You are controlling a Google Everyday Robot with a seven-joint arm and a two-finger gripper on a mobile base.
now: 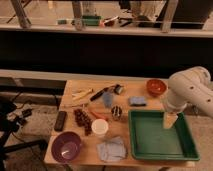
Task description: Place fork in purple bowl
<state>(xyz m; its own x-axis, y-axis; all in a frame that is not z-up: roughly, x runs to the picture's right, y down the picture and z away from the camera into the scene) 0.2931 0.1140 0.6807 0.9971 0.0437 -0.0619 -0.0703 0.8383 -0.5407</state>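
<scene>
The purple bowl [66, 146] stands at the table's front left corner, with a paler lilac inside that holds nothing. A thin pale utensil [75, 105] that may be the fork lies near the left edge, behind the bowl. My white arm [187, 90] comes in from the right. The gripper [170, 120] hangs over the far right part of the green tray [150, 150], well to the right of the bowl and the utensil. I see nothing in it.
Near the bowl are a white cup [100, 127], dark grapes [83, 121] and a black bar [60, 120]. A grey-blue cloth [111, 149] lies in front. Behind are an orange-red bowl [156, 87], a blue sponge [137, 101], a small can [116, 112], a dark-handled tool [99, 93] and yellow pieces [82, 93].
</scene>
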